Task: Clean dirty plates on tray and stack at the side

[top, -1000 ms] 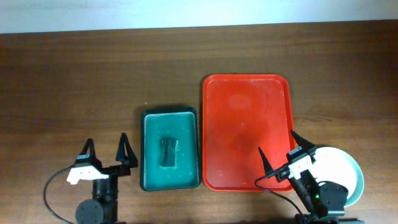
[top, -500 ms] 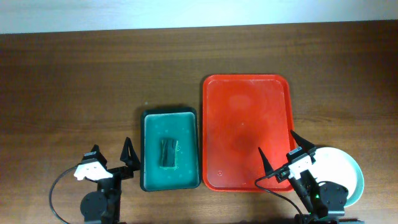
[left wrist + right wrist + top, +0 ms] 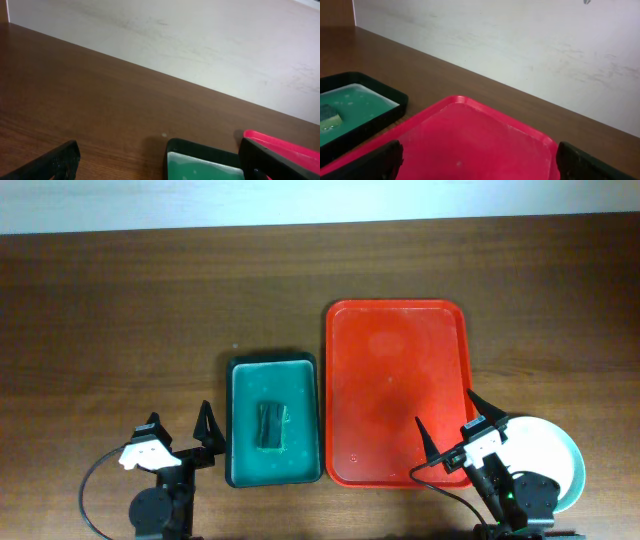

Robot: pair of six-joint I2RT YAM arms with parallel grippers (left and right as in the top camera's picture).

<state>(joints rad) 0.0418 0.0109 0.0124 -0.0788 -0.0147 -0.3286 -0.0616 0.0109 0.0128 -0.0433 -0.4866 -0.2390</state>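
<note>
The red tray (image 3: pixel 396 350) lies right of centre with nothing on it. It fills the lower right wrist view (image 3: pixel 470 135), and its corner shows in the left wrist view (image 3: pixel 285 142). White plates (image 3: pixel 555 450) sit on the table right of the tray's front corner, partly hidden by my right arm. I cannot tell how many are stacked. My right gripper (image 3: pixel 445 410) (image 3: pixel 480 162) is open and empty over the tray's front right corner. My left gripper (image 3: pixel 178 423) (image 3: pixel 162 165) is open and empty, just left of the green tray.
A dark green tray (image 3: pixel 272 365) (image 3: pixel 200 162) (image 3: pixel 375 82) holds a sponge (image 3: pixel 271 426) (image 3: pixel 327 116) left of the red tray. A pale wall runs along the table's far edge.
My left gripper has drawn back a little toward the front edge and shifted slightly right, then held still. The right arm has not moved.
</note>
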